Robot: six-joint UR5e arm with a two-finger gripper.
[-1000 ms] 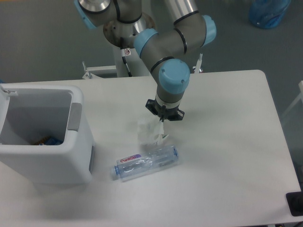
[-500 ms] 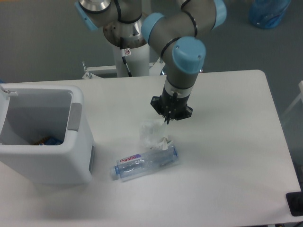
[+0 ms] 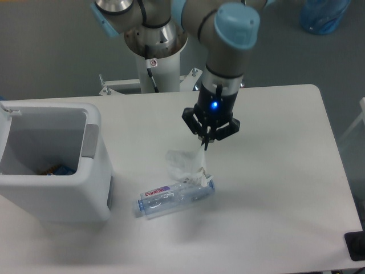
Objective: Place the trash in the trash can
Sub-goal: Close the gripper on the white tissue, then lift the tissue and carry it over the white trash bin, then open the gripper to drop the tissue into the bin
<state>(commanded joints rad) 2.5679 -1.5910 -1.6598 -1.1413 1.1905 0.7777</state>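
Observation:
The crumpled white wad (image 3: 183,164) hangs from my gripper above the table's middle, its lower edge above the crushed clear bottle (image 3: 174,197) with the pink-and-blue label, which lies on its side. My gripper (image 3: 205,142) points down just above and right of the wad. Its fingers are close together on a thin white strip that runs up from the wad. The white trash can (image 3: 94,171) stands at the table's left, open at the top, with a grey tab (image 3: 89,140) on its right rim. The bin is far left of the gripper.
Small coloured items (image 3: 55,169) lie at the bottom of the bin. The robot's base column (image 3: 155,51) stands behind the table's far edge. A blue bag (image 3: 323,15) is on the floor at top right. A black object (image 3: 355,246) sits at the table's front right corner.
The arm has swung right and risen, and the gripper has shifted slightly right. The wad has stretched out below it and a blue light now shows on the wrist. The bottle has not moved.

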